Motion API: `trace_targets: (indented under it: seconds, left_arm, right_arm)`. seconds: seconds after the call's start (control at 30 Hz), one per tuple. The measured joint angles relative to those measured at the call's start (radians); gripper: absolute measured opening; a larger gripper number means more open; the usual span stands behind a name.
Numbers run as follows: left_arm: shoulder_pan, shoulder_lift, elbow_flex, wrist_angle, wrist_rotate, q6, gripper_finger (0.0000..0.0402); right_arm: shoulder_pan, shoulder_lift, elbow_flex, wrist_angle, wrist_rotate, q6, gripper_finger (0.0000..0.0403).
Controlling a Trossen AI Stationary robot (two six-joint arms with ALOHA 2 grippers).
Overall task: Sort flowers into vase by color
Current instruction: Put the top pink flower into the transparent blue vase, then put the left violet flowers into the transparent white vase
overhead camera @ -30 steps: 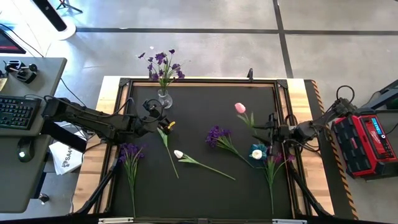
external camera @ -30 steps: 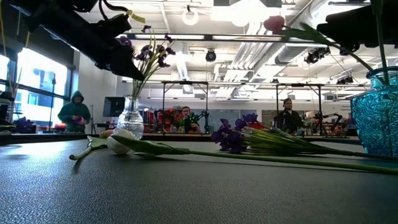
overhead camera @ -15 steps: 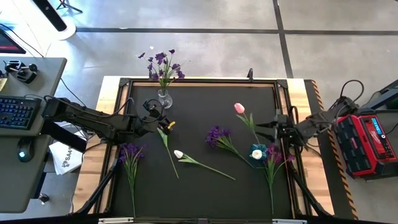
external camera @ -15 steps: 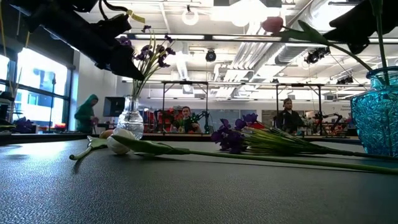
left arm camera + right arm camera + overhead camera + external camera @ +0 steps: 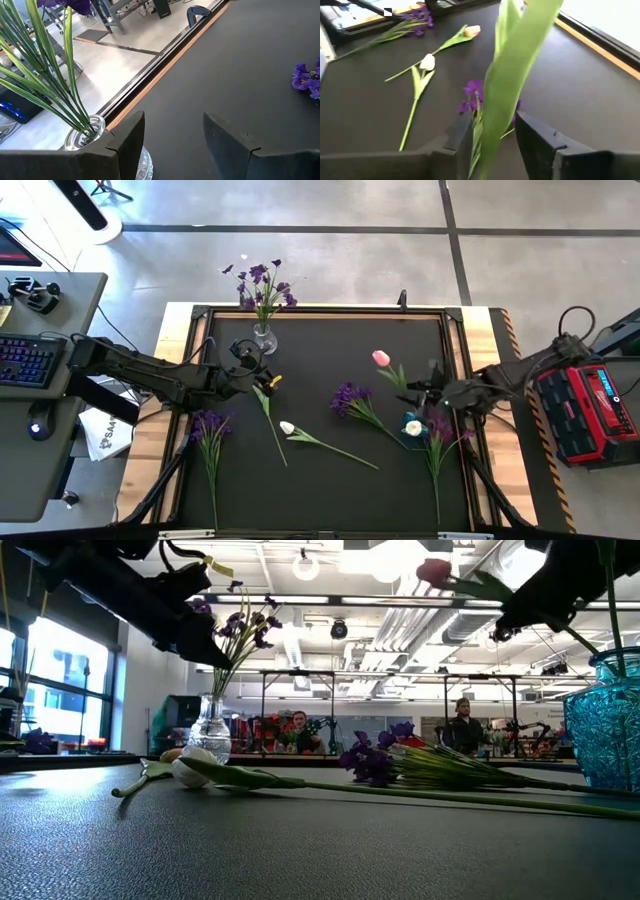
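My right gripper (image 5: pixel 428 390) is open around a pink tulip (image 5: pixel 381 358), leaning in the blue vase on the table's right half; its bud (image 5: pixel 435 570) points left. Just near of it stands the blue vase (image 5: pixel 413 425) with a white bud also in it. My left gripper (image 5: pixel 266 382) hovers open beside the clear vase (image 5: pixel 265 338), which holds purple sprays; in the left wrist view nothing lies between the fingers (image 5: pixel 127 140). Flat on the mat lie a white tulip (image 5: pixel 288 427), a pale orange tulip (image 5: pixel 472 31) and purple sprays (image 5: pixel 350 398), (image 5: pixel 210 425). My right gripper has the pink tulip's green leaf (image 5: pixel 502 100) between its two parted fingers (image 5: pixel 537 140). The fingers come at it roughly level from the table's right side and lie across the stem. The tulip's stem is in the blue vase, slanting up with the bud highest.
A third purple spray (image 5: pixel 440 438) lies right of the blue vase (image 5: pixel 605 720). The mat's raised frame (image 5: pixel 330 310) runs around the work area. Bare mat shows at the far middle and near right. People stand in the room beyond the table.
My right gripper has shifted slightly toward the table's left with the pink tulip and has tipped, so the bud stands higher and a little nearer in view than a second ago. The left arm has kept still.
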Motion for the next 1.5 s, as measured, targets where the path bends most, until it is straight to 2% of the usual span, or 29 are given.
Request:
trace_targets:
  seconds: [0.27,0.47,0.77,0.93,1.2,1.5]
  left_arm:
    - [0.0,0.0,0.0,-0.001,0.0,0.0,0.0188]
    - [0.0,0.0,0.0,-0.001,0.0,-0.001,0.0188]
    - [0.0,0.0,0.0,-0.001,0.0,-0.001,0.0188]
    - [0.0,0.0,0.0,-0.001,0.0,-0.001,0.0188]
    - [0.0,0.0,0.0,-0.001,0.0,-0.001,0.0188]
    - [0.0,0.0,0.0,-0.001,0.0,-0.001,0.0188]
  right_arm:
    - [-0.005,0.012,0.08,-0.058,0.047,0.018,0.0009]
    - [0.073,0.012,0.09,-0.07,0.117,0.022,0.0007]
    - [0.284,0.012,0.075,-0.153,0.463,0.198,0.0003]
    - [0.366,0.021,0.028,-0.143,0.564,0.272,0.0002]
    - [0.428,0.021,-0.008,-0.127,0.574,0.276,0.0029]
    - [0.449,0.019,0.004,-0.135,0.552,0.244,0.0132]
